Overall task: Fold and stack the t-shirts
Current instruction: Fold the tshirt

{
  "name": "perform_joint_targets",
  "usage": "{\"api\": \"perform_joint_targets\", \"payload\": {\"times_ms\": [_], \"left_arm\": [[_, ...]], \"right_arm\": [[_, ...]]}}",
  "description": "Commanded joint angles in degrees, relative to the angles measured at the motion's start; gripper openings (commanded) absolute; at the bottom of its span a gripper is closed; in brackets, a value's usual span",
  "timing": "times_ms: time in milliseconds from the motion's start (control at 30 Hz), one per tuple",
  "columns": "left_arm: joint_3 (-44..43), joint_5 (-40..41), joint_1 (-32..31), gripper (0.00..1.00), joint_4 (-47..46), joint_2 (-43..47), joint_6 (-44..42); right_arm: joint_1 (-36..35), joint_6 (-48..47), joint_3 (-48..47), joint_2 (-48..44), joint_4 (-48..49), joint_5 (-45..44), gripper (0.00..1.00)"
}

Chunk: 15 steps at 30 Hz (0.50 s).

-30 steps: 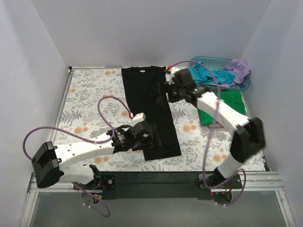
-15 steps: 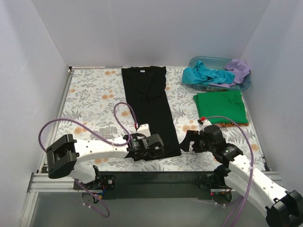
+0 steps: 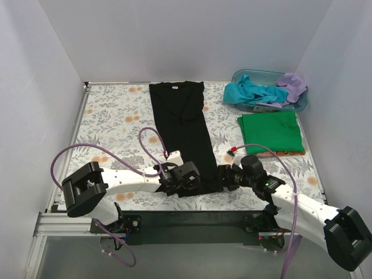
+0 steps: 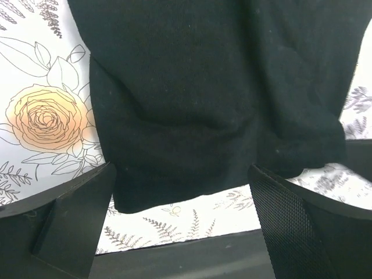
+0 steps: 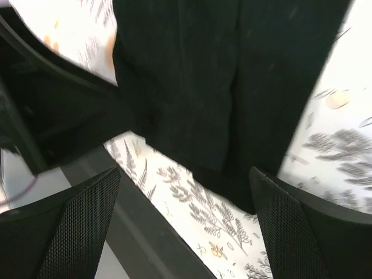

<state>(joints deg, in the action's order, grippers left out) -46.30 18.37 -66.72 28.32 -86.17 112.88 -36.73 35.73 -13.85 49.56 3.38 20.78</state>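
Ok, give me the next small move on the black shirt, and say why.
Probably lower both and close on the near hem. The black t-shirt lies in a long strip; its hem sits between the open fingers of the left gripper, and the right gripper, also open, is over the hem's right corner. Nothing is gripped yet.

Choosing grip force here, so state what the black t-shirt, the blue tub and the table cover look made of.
Black t-shirt: soft matte knit, probably cotton; it lies limp with shallow wrinkles and faint lint.
Blue tub: likely rigid plastic, judging by its see-through tinted wall.
Table cover: smooth sheet with a printed floral pattern; cloth or vinyl cannot be told.
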Motion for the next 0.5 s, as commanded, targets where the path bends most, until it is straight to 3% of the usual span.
{"api": "perform_joint_targets", "payload": {"times_ms": [0,200,467], "left_arm": [[5.34,-3.25,0.01,0.98,0.86,-0.58,3.39],[11.75,-4.75,-0.17,0.98,14.11,6.35,11.30],[12.65,-7.47,-1.04,0.98,19.31,14.45,11.48]], "right_arm": [[-3.78,1.80,2.24,1.15,5.50,0.32,0.98],[-8.26,6.02,6.90,-0.87,4.02,-0.65,0.98],[-15.91,9.10,5.33,-5.08,-1.44,-4.43,0.98]]}}
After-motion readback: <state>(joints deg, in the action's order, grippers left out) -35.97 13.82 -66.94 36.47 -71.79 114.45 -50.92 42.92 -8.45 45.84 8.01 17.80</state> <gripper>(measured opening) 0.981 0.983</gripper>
